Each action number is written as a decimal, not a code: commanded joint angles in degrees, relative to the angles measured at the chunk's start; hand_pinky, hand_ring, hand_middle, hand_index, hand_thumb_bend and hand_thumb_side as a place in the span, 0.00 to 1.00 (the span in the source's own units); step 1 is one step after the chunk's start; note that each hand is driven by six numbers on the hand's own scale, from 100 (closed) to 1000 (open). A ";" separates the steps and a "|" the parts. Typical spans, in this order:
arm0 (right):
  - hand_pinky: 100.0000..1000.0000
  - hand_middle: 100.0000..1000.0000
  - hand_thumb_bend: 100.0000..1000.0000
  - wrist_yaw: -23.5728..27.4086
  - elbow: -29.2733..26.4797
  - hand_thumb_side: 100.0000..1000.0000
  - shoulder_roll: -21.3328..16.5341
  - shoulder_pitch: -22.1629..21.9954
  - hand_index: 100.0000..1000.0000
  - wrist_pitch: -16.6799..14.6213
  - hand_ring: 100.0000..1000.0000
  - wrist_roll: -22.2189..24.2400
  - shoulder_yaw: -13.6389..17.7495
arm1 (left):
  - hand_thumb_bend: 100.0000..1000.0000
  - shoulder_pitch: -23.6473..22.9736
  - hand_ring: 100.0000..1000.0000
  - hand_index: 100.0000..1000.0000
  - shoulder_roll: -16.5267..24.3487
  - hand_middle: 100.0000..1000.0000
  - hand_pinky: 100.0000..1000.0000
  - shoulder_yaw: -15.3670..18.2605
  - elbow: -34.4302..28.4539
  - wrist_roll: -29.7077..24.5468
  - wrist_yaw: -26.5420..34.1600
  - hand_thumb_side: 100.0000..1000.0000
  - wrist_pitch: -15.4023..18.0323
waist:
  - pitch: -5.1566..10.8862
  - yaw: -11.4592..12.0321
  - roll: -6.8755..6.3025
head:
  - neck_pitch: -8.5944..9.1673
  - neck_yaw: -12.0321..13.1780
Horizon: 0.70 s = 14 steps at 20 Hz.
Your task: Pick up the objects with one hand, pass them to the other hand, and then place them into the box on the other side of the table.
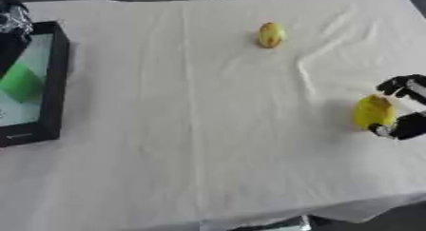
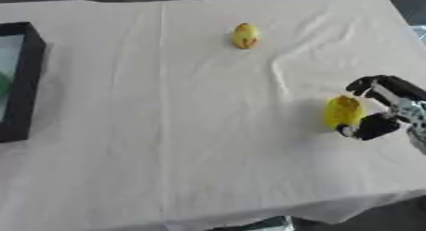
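A yellow lemon-like fruit (image 2: pixel 343 111) lies on the white cloth at the right side. My right hand (image 2: pixel 398 105) comes in from the right edge and is curled round it, fingers (image 2: pixel 366 84) on its far side and thumb (image 2: pixel 369 127) on its near side. A second yellow fruit with a reddish patch (image 1: pixel 270 35) lies alone at the far middle. The black box (image 1: pixel 56 82) stands at the left edge with a green thing (image 1: pixel 20 81) inside. A black and silver part of my left hand (image 1: pixel 13 17) shows at the box's far corner.
The white cloth (image 1: pixel 191 130) covers the whole table, with creases near the right side. Its near edge hangs over the table front at the bottom. The wide stretch between the box and the fruits holds nothing else.
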<state>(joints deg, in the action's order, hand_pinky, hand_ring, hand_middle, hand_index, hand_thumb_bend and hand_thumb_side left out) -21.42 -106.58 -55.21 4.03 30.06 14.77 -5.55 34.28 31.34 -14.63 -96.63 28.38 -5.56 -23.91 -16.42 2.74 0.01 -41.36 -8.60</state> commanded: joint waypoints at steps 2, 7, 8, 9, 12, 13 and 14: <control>0.84 0.66 0.35 0.56 0.34 0.00 -1.08 0.75 0.75 0.34 0.79 -1.06 -0.12 | 0.00 0.61 0.64 0.73 0.99 0.59 0.61 0.39 -1.19 0.15 0.17 0.51 0.17 | 0.58 0.06 -0.09 | 0.71 -0.04; 0.82 0.61 0.32 1.86 0.81 0.00 -0.70 1.21 0.70 0.79 0.75 -3.38 -0.68 | 0.00 0.62 0.64 0.72 0.89 0.59 0.60 0.31 -1.24 0.01 0.08 0.51 0.38 | 0.52 0.12 -0.14 | 0.78 0.05; 0.82 0.59 0.32 2.05 0.91 0.00 -0.67 1.30 0.69 0.90 0.74 -3.91 -0.81 | 0.00 0.60 0.64 0.72 0.88 0.59 0.60 0.31 -1.24 0.02 0.04 0.51 0.40 | 0.52 0.15 -0.13 | 0.83 0.06; 0.82 0.59 0.31 2.11 1.05 0.00 -0.63 1.40 0.69 0.97 0.73 -4.38 -0.98 | 0.00 0.56 0.64 0.72 0.87 0.59 0.60 0.30 -1.24 0.03 0.00 0.51 0.41 | 0.52 0.19 -0.12 | 0.86 0.07; 0.82 0.59 0.30 1.65 1.64 0.00 -0.53 1.67 0.69 0.97 0.73 -5.21 -1.52 | 0.00 0.47 0.64 0.72 0.80 0.59 0.60 0.24 -1.24 0.03 -0.04 0.51 0.45 | 0.50 0.32 -0.11 | 0.92 0.05; 0.82 0.59 0.30 1.40 1.84 0.00 -0.49 1.76 0.69 0.90 0.73 -5.30 -1.69 | 0.00 0.46 0.64 0.72 0.79 0.59 0.60 0.22 -1.27 0.01 -0.05 0.51 0.47 | 0.49 0.37 -0.10 | 0.94 0.06; 0.83 0.60 0.30 1.09 2.06 0.00 -0.46 1.84 0.69 0.82 0.74 -5.22 -1.87 | 0.00 0.46 0.64 0.72 0.77 0.59 0.60 0.20 -1.30 -0.01 -0.07 0.51 0.49 | 0.47 0.41 -0.10 | 0.96 0.05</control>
<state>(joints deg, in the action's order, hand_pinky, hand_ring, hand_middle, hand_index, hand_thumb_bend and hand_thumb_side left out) -19.99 -104.53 -54.60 5.50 30.93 9.85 -7.59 34.25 31.31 -14.67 -96.71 28.34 -5.58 -23.65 -16.65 3.16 -0.18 -41.12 -8.61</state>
